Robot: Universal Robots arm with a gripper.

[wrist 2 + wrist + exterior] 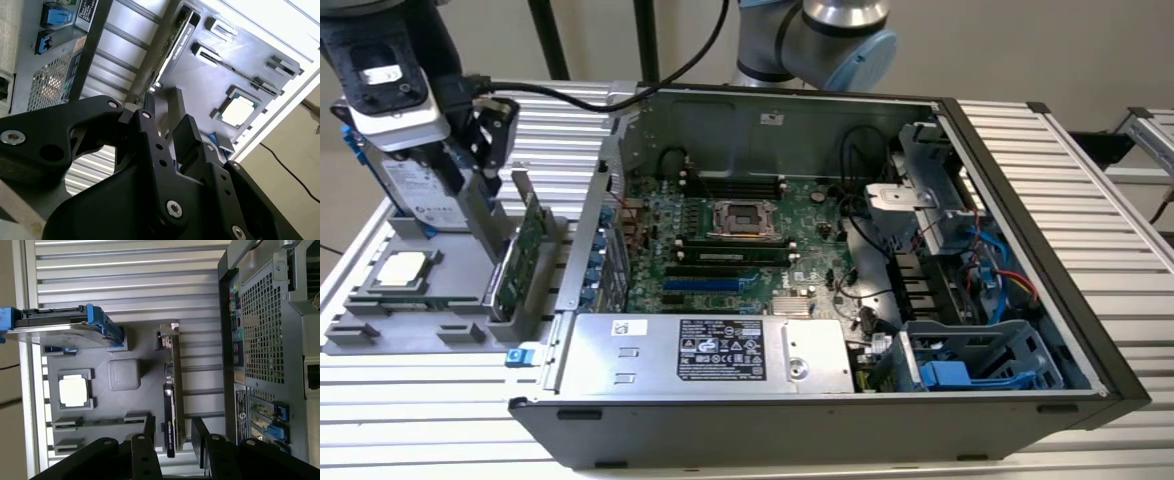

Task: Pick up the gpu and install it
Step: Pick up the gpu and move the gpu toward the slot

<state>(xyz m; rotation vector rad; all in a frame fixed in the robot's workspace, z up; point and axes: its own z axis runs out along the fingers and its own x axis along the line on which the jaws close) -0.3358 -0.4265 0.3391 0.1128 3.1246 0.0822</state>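
The gpu (520, 258) stands on its long edge in a slot of the grey parts tray (394, 335), its green board facing the computer case. In both wrist views I see it edge-on: gpu (173, 400) with its metal bracket at one end, and gpu (176, 41). My gripper (490, 180) hangs just above the card, at its end away from the bracket. It is open (175, 432), with one black finger on each side of the card's line and nothing held. The fingers (186, 134) are apart from the card.
An open computer case (1014, 180) lies at the exterior view's right of the tray, showing its motherboard (747, 240) and blue card slot (707, 285). The tray also holds a silver hard drive with blue rails (416, 190) and a square CPU (400, 270). The case's rear wall (260, 330) stands close beside the card.
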